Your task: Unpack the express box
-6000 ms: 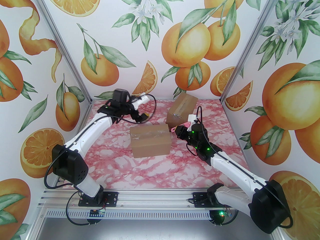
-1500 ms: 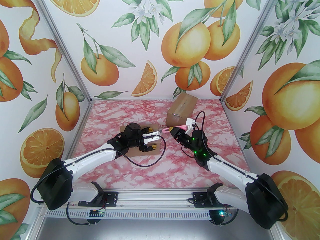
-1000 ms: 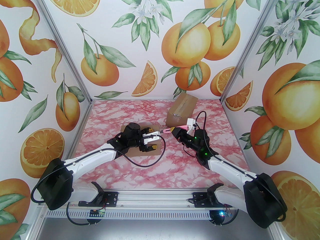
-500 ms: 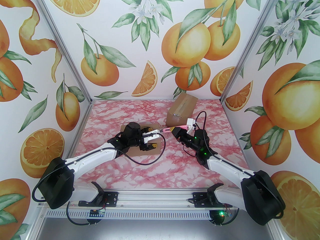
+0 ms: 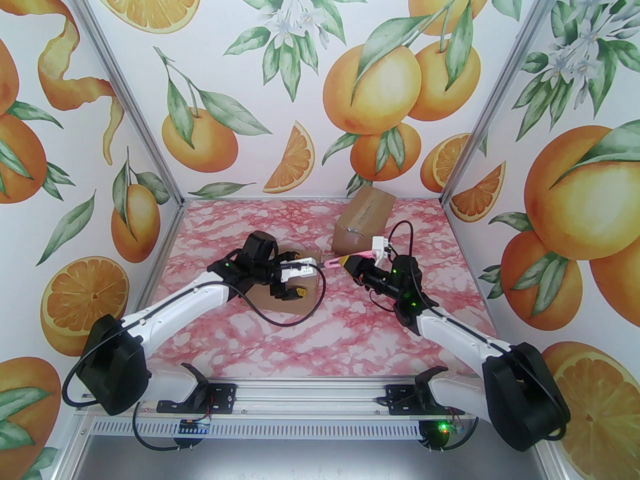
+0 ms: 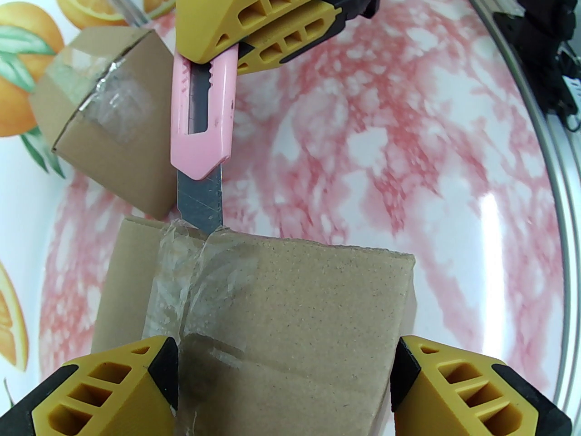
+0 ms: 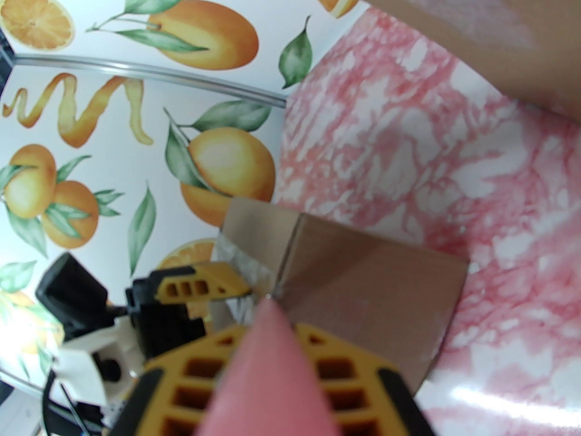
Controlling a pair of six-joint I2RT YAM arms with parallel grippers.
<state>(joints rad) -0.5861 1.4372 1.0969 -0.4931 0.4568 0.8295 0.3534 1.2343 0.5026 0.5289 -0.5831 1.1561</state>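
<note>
**Ana:** Where is the express box [image 5: 260, 299]?

**Ben:** On the pink marble table [image 5: 320, 338], a bit toward 9 o'clock from the middle. It is a brown cardboard box with clear tape [image 6: 181, 261] on top.

**Ana:** What is the left gripper [image 6: 283, 352] doing?

**Ben:** It is over the box with its yellow fingers [image 6: 458, 388] spread wide, one by each side. I can't tell if they press on the box.

**Ana:** And the right gripper [image 5: 346, 263]?

**Ben:** It is squeezed tight on a pink box cutter [image 6: 204, 107]. It comes at the box from 3 o'clock. The blade [image 6: 199, 202] is out, and its tip touches the tape at the box's edge.

**Ana:** Is there another box?

**Ben:** Yes, a second cardboard box [image 5: 362, 218] sits at 1 o'clock, near the back, apart from the first.
</note>
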